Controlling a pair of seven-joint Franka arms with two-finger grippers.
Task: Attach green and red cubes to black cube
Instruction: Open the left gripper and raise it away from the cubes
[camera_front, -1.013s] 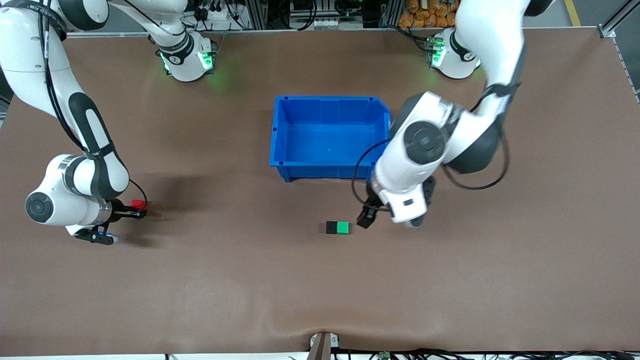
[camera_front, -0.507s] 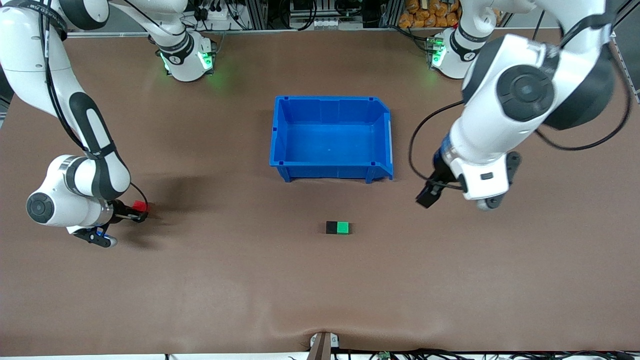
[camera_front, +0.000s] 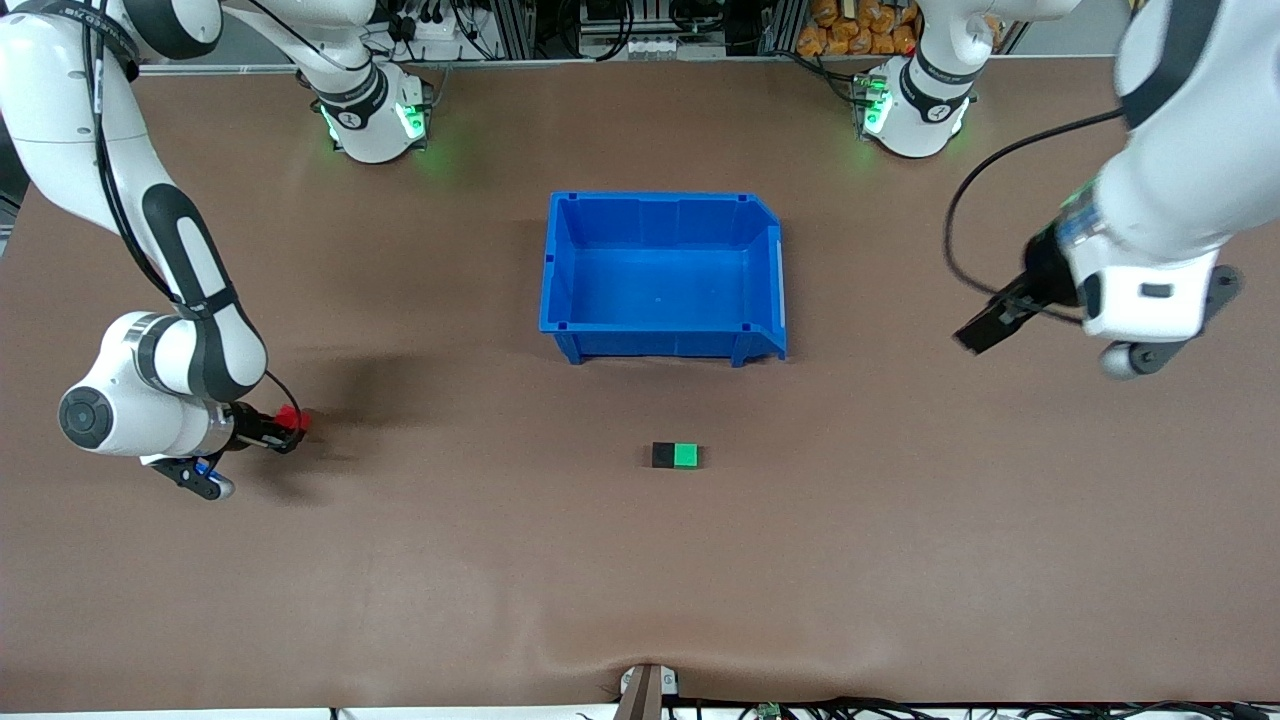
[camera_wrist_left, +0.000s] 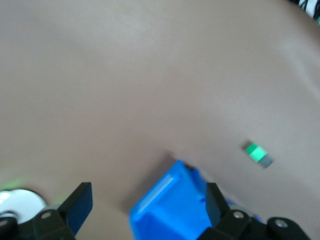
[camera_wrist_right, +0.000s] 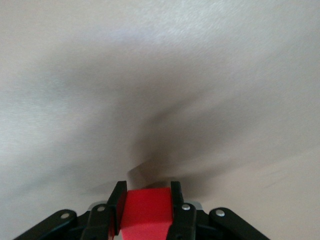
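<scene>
Red cube pinched, green and black cubes joined on the worktop (camera_front: 900, 560).

The right claw (camera_front: 290, 428) pinches the red cube (camera_front: 291, 419) at the right arm's end. Black cube (camera_front: 663, 456) and green cube (camera_front: 685, 456) touch, nearer the front camera than the blue bin (camera_front: 560, 260). The left claw (camera_front: 985, 328), spread and empty, hangs over the left arm's end.

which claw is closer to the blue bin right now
Left. The left claw is open, over bare table toward the left arm's end, beside the blue bin. The right claw is shut on the red cube, at the right arm's end.
</scene>
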